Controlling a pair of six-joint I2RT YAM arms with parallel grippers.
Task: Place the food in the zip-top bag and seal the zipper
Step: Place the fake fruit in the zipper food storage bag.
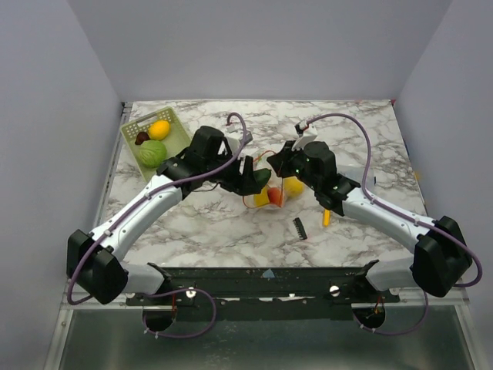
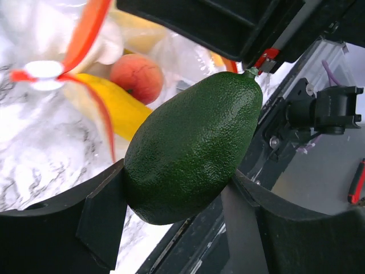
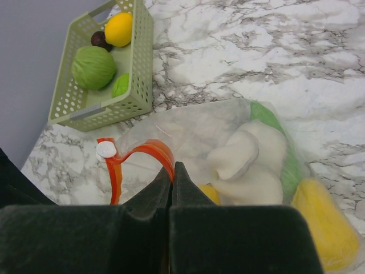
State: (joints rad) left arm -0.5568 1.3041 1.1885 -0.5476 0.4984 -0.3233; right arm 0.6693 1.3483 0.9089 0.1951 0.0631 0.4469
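A dark green avocado sits between the fingers of my left gripper, which is shut on it, right over the zip-top bag. The bag's mouth is held up by my right gripper, shut on the red-orange zipper. A white slider sits on that strip. Inside the bag lie a whitish piece, a green one, a yellow one and a peach. In the top view the two grippers meet over the bag at the table's middle.
A light green slotted basket stands at the back left with a lemon, a cabbage, a dark fruit and a small green piece. A black comb-like part and a yellow-handled screwdriver lie in front of the bag.
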